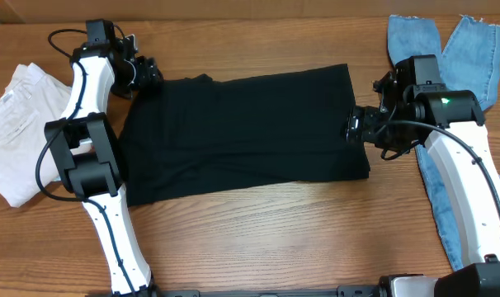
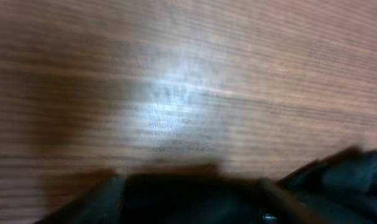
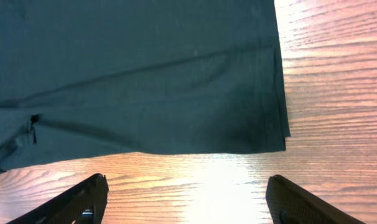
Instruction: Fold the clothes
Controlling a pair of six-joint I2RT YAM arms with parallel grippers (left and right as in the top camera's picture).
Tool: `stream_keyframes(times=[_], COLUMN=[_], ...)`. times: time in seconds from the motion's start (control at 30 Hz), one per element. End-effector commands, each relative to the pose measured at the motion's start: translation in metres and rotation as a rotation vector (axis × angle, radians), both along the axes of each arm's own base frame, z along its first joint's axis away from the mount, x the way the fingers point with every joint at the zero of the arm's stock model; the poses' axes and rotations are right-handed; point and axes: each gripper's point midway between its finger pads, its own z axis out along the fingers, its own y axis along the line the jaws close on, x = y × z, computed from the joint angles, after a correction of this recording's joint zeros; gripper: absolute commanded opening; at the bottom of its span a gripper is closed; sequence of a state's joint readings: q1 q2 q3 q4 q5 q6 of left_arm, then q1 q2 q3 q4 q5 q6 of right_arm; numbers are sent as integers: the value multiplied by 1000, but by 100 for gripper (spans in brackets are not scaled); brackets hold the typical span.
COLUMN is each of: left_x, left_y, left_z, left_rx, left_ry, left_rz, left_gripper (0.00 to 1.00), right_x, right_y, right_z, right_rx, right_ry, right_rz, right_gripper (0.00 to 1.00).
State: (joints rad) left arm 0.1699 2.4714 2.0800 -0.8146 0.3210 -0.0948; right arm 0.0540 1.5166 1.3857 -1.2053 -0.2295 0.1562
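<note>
Jeans (image 1: 482,48) under R arm (image 1: 467,165); white cloth (image 1: 15,124) by L arm (image 1: 88,82); garment (image 1: 242,132) btwn.

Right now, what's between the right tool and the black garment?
Only air. The right wrist view shows the open right tool apart from the garment.

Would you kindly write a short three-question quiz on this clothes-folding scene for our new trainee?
1. Which tool is by the far-left corner of the black garment?
2. True or false: the right tool is shut on the garment.
3. What lies partly beneath the right arm? A. a striped towel B. light blue jeans C. a red shirt
Key: 1. The left tool. 2. False: it is open and empty. 3. B.
</note>
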Motion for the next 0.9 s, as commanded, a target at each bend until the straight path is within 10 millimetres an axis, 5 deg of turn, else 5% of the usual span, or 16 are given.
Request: stream_keyframes(times=[0.0,0.07,0.23,0.33,0.47,0.67,0.87], left_x=[-7,-12,-22,-26,-28,-24,-25], left_y=[-13,-14,-13,-11,-13,-24,-26], left_z=[-15,-17,-19,-13,8,57,71], left_rx=[-25,-26,-36,-50,-70,-101,-118], left_ry=[49,69,114,141,151,118,133], left_rz=[-28,-35,-25,-3,-6,-24,18], left_gripper=[49,24,4,4,4,4,4], right_x=[5,7,17,35,73,142,205], right_y=[-1,-1,-1,-8,-18,-33,-34], right_z=[3,4,7,12,10,-43,-91], right_rx=[0,0,-4,-46,-88,-112,-154], right_ry=[-22,-34,-75,-152,-265,-322,-386], right_rz=[3,4,2,-15,-7,11,91], right_gripper=[83,83,78,67,68,84,89])
